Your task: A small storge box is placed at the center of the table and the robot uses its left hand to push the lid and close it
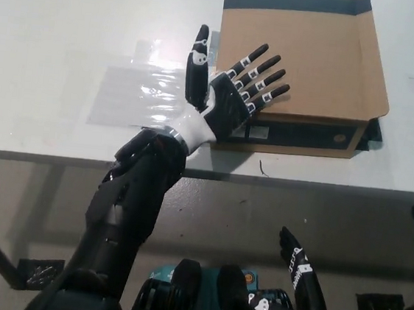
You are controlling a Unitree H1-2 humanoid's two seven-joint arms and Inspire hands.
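Lid (pixel 306 54) lies flat on my cardboard box (pixel 292 132), upper right of frame, contents hidden. My left hand (pixel 232 91) rests spread on the lid's left edge, gripping nothing. Right hand (pixel 301 283) hangs low at bottom right, fingers apart, empty.

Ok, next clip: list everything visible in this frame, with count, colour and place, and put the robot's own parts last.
Cardboard box: one, brown with dark sides, lid lying flat and closed, upper right of the table.
Plastic sheet: one, clear and shiny, flat on the table left of the box.
Table: one, white top with a grey front edge.
Small dark mark: one, on the table edge in front of the box.
Floor plates: two, dark, one at lower left and one at lower right under the table.
Left robot hand: one, fingers spread, open, resting on the lid's near left corner.
Right robot hand: one, black, open, idle low at bottom right.
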